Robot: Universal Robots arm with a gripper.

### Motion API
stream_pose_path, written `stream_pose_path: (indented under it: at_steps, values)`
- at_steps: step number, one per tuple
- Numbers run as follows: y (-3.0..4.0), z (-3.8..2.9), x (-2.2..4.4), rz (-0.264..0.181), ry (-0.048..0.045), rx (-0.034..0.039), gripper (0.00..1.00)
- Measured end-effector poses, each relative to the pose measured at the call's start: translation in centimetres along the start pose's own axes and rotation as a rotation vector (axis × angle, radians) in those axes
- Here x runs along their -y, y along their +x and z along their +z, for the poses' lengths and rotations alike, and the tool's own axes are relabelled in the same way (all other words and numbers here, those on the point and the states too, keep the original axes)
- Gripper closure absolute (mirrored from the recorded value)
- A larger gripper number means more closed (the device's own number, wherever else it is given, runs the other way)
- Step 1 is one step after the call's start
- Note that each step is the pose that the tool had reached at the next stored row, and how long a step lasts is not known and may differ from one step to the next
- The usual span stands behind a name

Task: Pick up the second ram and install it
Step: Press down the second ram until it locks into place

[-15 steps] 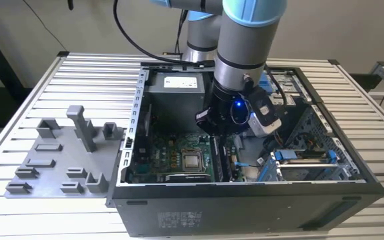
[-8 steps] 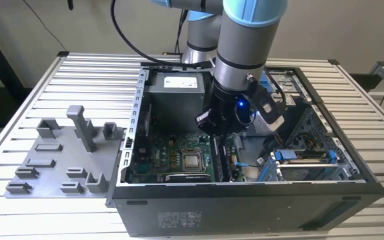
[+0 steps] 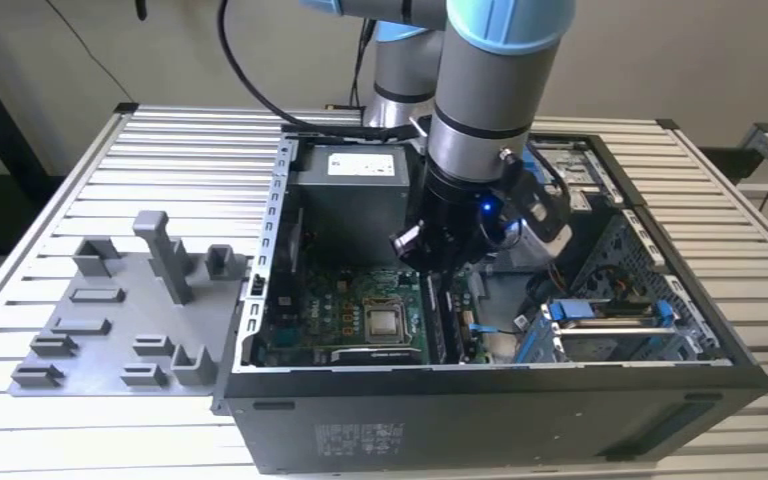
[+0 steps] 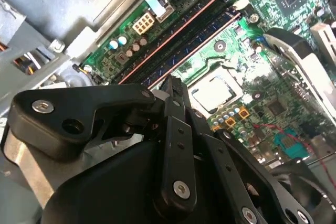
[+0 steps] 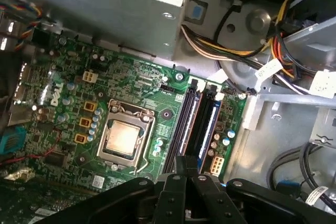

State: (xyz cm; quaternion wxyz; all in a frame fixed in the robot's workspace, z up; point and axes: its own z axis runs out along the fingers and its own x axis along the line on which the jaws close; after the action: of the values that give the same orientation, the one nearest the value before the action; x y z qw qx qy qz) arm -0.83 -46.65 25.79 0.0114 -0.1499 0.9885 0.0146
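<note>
My gripper (image 5: 186, 162) sits low inside the open computer case (image 3: 704, 345), fingers drawn together. They pinch nothing. The second ram (image 5: 181, 124) stands on edge in the motherboard (image 5: 68, 77) slot nearest the processor (image 5: 123, 137), its long axis running from my fingertips toward the power supply (image 3: 351, 190). That unit carries a white printed label (image 3: 361, 163). A cable bundle (image 5: 236, 40) crowds the drive-bay side.

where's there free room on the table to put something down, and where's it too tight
Free: the ribbed metal table behind the grey plastic holder tray, and the strip along the exterior view's right of the open black computer case. Crowded: inside the case, where the black gripper hangs over the green motherboard.
</note>
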Motion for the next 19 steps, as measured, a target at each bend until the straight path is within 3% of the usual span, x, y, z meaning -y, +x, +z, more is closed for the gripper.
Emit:
stream_pose_path:
  at_steps: [19]
  values:
    - [0.04,0.43,0.0,-0.326,-0.0093,-0.0082,0.89]
